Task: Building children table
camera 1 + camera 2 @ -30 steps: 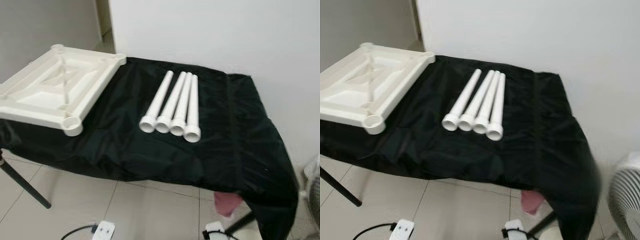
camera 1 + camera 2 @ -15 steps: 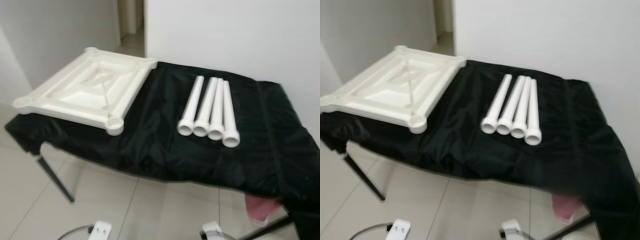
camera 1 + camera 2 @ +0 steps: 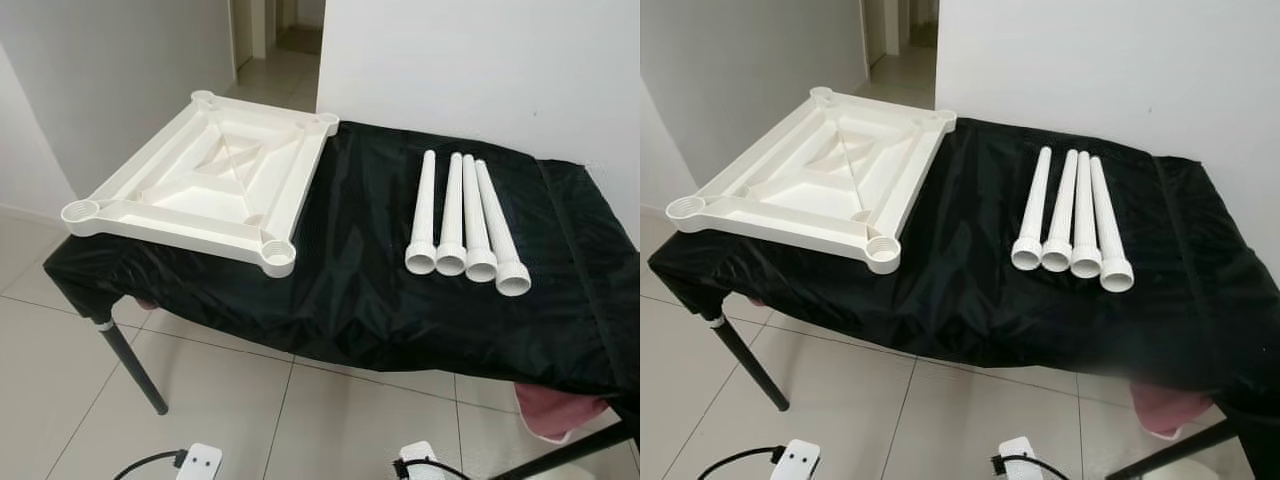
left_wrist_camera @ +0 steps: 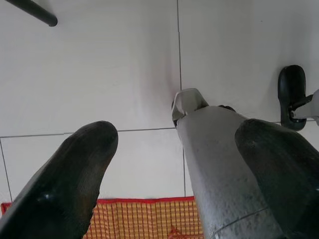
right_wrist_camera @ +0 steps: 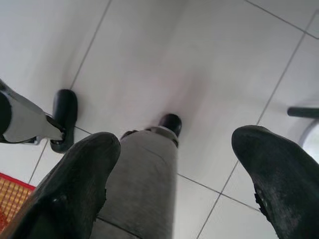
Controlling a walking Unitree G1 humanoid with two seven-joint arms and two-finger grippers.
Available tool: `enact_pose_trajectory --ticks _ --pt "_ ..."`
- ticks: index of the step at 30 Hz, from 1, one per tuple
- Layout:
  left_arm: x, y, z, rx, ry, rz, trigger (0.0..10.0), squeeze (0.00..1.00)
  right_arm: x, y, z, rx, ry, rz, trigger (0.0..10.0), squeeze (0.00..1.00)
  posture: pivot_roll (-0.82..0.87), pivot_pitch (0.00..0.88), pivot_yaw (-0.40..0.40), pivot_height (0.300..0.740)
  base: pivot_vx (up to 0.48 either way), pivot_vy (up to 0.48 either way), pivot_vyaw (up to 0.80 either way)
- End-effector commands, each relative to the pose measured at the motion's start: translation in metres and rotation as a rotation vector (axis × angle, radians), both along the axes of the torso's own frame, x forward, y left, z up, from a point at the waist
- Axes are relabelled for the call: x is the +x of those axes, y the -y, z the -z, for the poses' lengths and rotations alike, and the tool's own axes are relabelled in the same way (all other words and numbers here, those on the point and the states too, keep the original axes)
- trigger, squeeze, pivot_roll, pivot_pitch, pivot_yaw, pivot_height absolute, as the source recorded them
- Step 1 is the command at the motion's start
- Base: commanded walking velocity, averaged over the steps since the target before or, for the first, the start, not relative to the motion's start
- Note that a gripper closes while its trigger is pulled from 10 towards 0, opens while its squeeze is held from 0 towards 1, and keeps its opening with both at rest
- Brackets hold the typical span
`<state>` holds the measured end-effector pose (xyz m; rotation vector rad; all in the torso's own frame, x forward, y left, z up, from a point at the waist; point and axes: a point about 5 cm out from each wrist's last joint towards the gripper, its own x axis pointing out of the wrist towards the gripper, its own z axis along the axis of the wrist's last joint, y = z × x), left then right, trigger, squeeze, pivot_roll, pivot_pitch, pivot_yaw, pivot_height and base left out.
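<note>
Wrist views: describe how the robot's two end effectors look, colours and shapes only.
The left end effector has two long, rounded black fingers with a dull, scuffed surface. The right end effector matches it: two thick black fingers with blunt rounded tips, lightly speckled with wear. Behind each sits a grey robot leg ending in a black foot, over white floor tiles.

The desk (image 3: 360, 290) is covered by a black cloth (image 3: 370, 250) that hangs over its near edge. On the left lies a white square tabletop (image 3: 205, 180), upside down, with round sockets at its corners. To the right, four white legs (image 3: 463, 225) lie side by side, touching, wide ends pointing near.
</note>
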<state>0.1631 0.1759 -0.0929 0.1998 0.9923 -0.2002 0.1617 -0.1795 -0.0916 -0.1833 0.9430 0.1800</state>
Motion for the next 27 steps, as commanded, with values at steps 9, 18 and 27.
enact_pose_trajectory --ticks 9,18,27 --pt "-0.004 0.002 0.002 0.019 -0.006 -0.001 10.0 0.0 -0.005 0.003 0.002 -0.007 -0.02 0.009 10.0 0.0 0.0 0.0 -0.011 0.74 0.0 0.0 0.0" --pt "0.0 0.002 -0.001 -0.014 0.03 0.018 10.0 0.0 -0.004 0.005 0.001 0.015 -0.007 0.015 10.0 0.8 0.0 0.0 -0.014 0.74 0.0 0.0 0.0" --pt "0.025 0.006 -0.019 -0.086 0.194 0.188 10.0 0.0 0.033 0.01 -0.024 0.102 0.216 -0.008 10.0 0.0 -0.01 0.0 -0.011 0.74 0.0 0.0 0.0"
